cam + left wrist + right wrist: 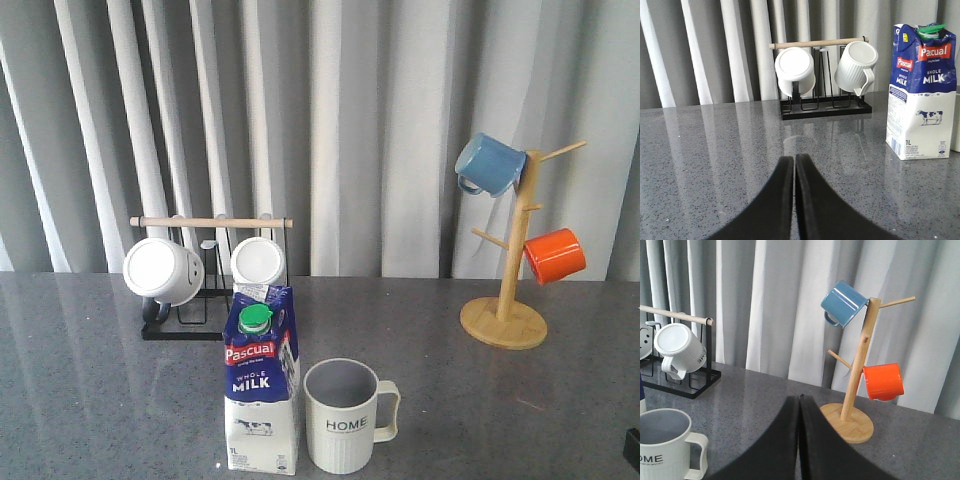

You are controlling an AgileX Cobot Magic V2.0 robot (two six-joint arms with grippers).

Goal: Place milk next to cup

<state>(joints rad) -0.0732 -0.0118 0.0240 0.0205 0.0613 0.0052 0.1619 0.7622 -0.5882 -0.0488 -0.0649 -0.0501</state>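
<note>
Milk [261, 380] was a tall gable-top carton, blue upper half w/ white lower half, green round cap on the slanted top, red "Pascual" band, white "MILK" text, small cow graphic and "1L" low on the front. It stood upright on the grey speckled table [90, 400], near the front edge in the front view.

Cup [346, 414] was a pale ribbed mug, black "HOME" text, greyish inside, handle facing the robot's right. It stood upright just beside the carton on the robot's right side; narrow gap or touching, can't tell.

Left gripper [794, 165] had its black fingers pressed together, nothing between them. Carton was well apart from it, off to one side and further out over the table, not touched. Right gripper [799, 405] also had fingers together, holding nothing; the mug sat off to the side of them, apart, and only a sliver of carton showed at the frame edge in that view.

Behind the carton: black wire rack [190, 325] w/ wooden bar and two white mugs [164, 271] hung on it. Far right: wooden mug tree [508, 300] carrying a blue mug [490, 164] and an orange mug [555, 255]. Grey curtain [380, 120] at the back.
</note>
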